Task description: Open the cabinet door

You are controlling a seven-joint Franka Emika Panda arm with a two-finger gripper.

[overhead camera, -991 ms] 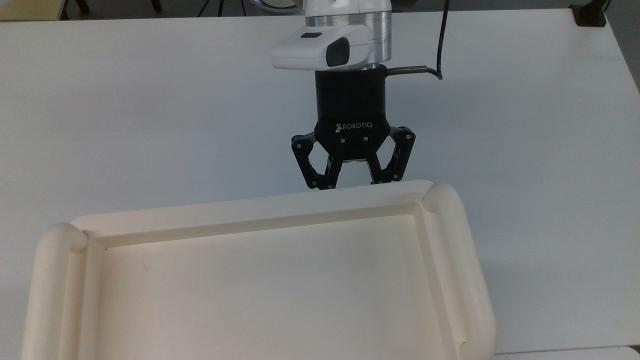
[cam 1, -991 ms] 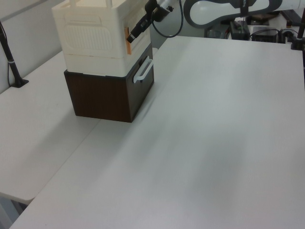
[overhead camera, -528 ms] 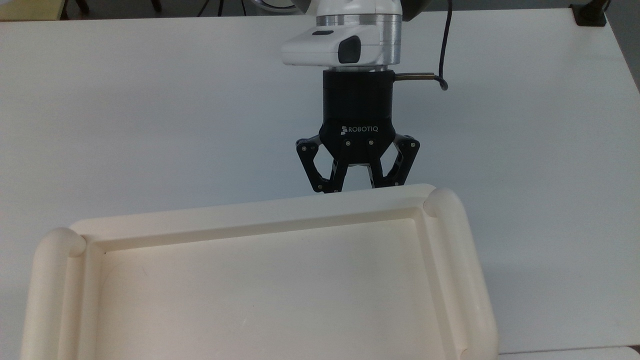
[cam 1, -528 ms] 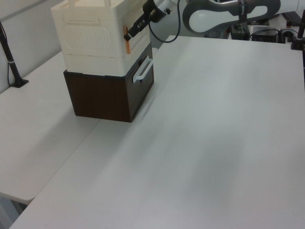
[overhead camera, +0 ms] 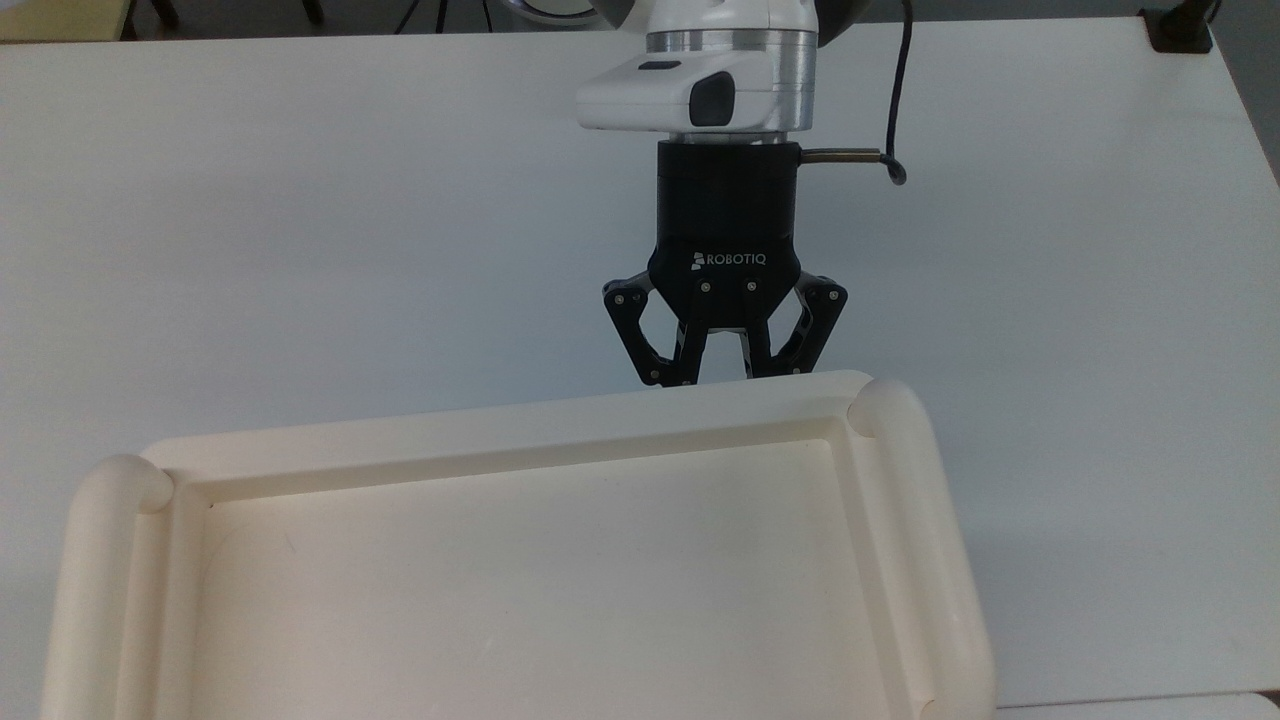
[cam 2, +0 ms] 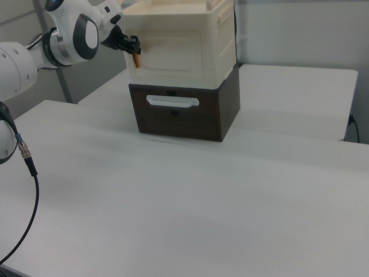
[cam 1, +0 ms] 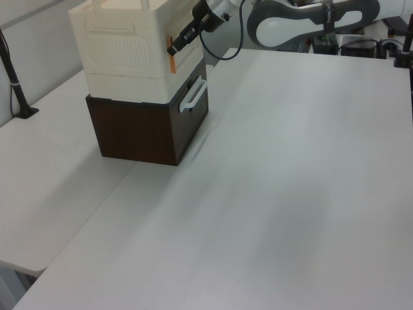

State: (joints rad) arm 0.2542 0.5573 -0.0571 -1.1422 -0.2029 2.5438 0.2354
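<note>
gripper (cam 2: 135,47) at cabinet (cam 2: 190,52), atop brown drawer box (cam 2: 179,118)

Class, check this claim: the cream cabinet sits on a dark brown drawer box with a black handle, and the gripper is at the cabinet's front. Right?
Not quite. The handle on the dark brown drawer box is white, not black, as the right view shows. The cream cabinet does sit on it, with the gripper at its front.

White "ROBOTIQ" lettering — on the black body of the hand (overhead camera: 722,380)
</note>
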